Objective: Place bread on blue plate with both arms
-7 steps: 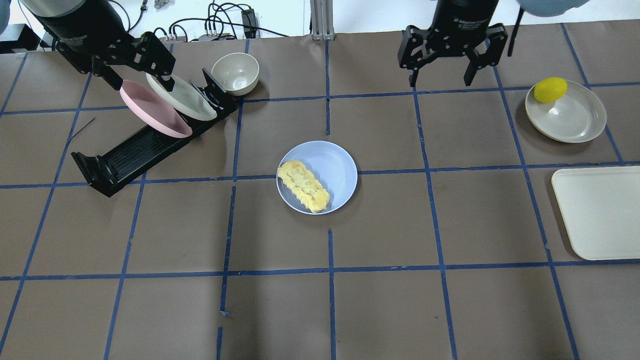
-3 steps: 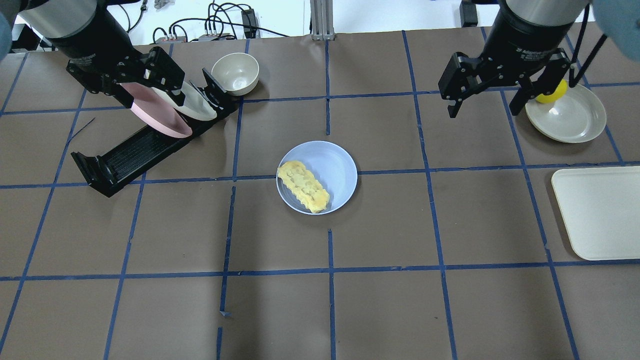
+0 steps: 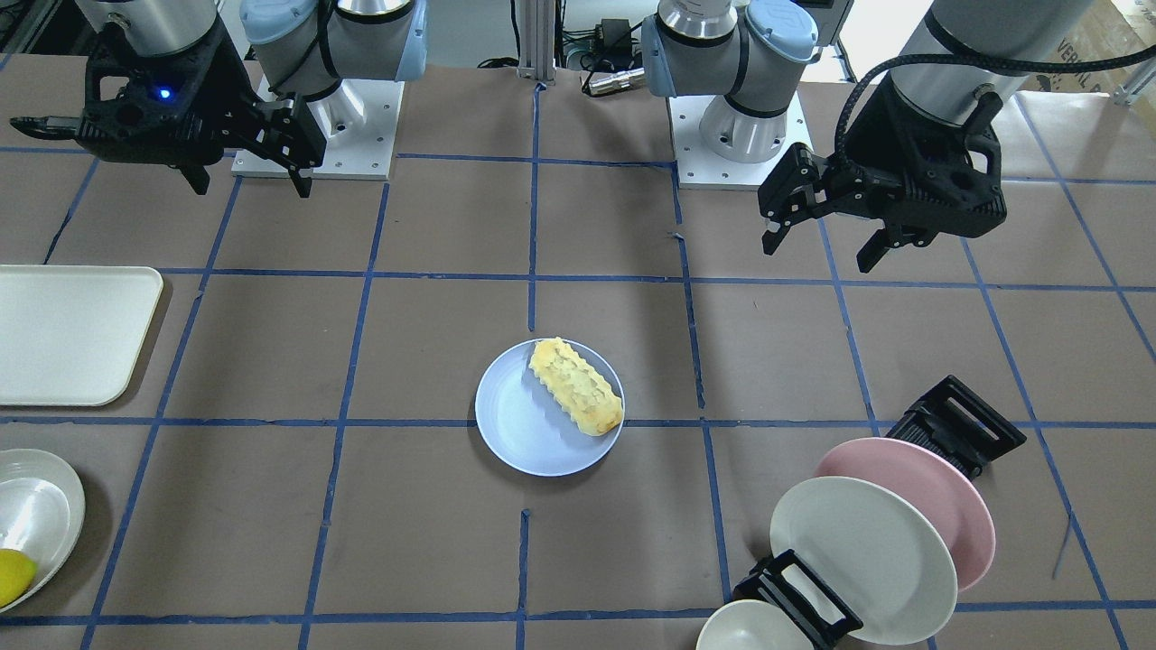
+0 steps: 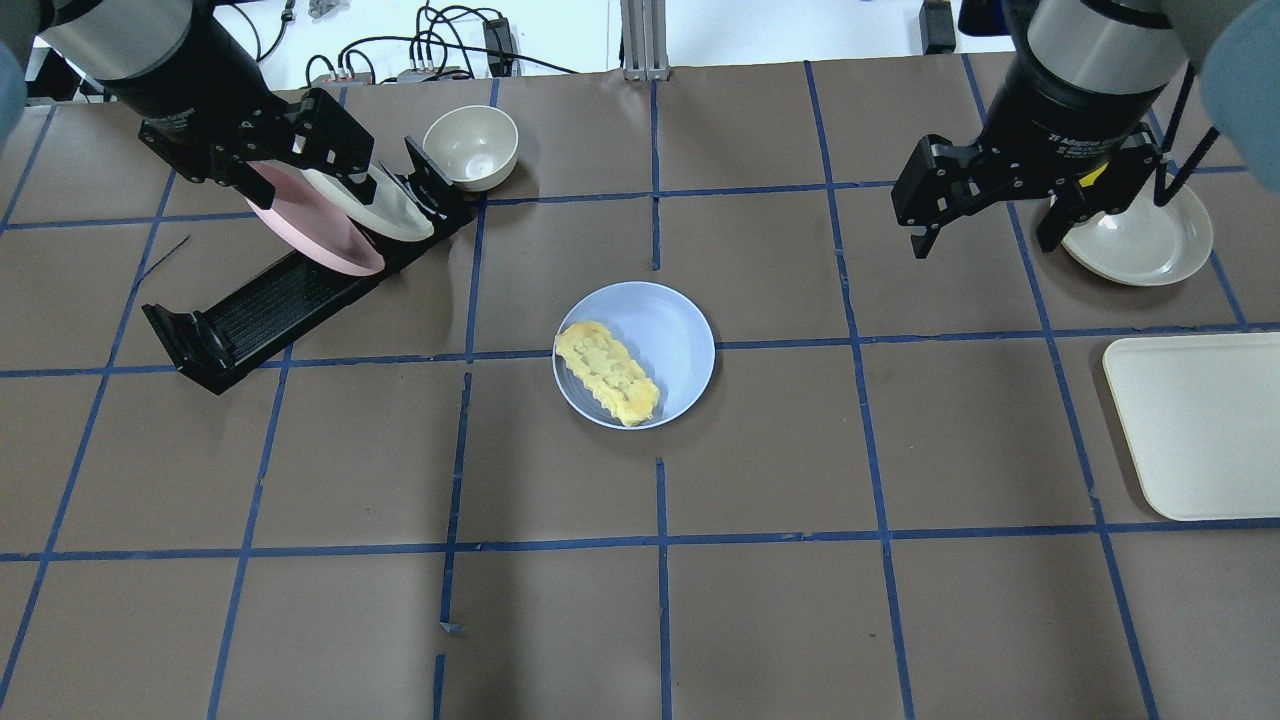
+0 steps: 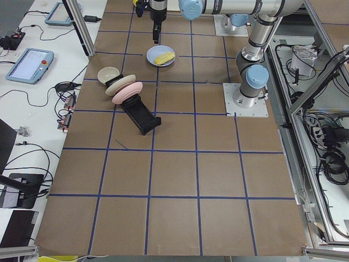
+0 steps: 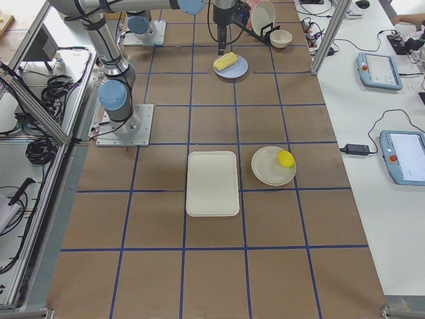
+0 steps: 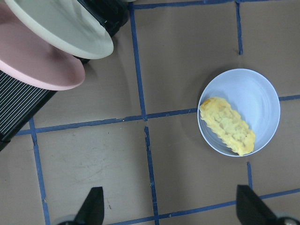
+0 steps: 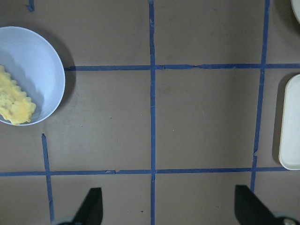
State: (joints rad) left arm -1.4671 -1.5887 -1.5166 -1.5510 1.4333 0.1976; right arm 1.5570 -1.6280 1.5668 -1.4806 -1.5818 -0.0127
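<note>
Faint white lettering on the black collar above the right gripper (image 4: 983, 247), toward two o'clock from overhead, too small to read. Cut-off dark print on cardboard box (image 3: 1113, 32), one o'clock in front-facing view, likewise unreadable.

Brown table (image 4: 760, 620), blue tape (image 4: 760, 539) grid, white side bench (image 5: 32, 117) (tablet (image 5: 28, 57) on it)

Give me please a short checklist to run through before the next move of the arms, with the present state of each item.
1. The bread lies on the blue plate: ok.
2. The bread is fully inside the rim: cannot tell; one end reaches the rim.
3. The left gripper is open and empty: ok.
4. The right gripper is open and empty: ok.
5. Both grippers are away from the plate: ok.
</note>
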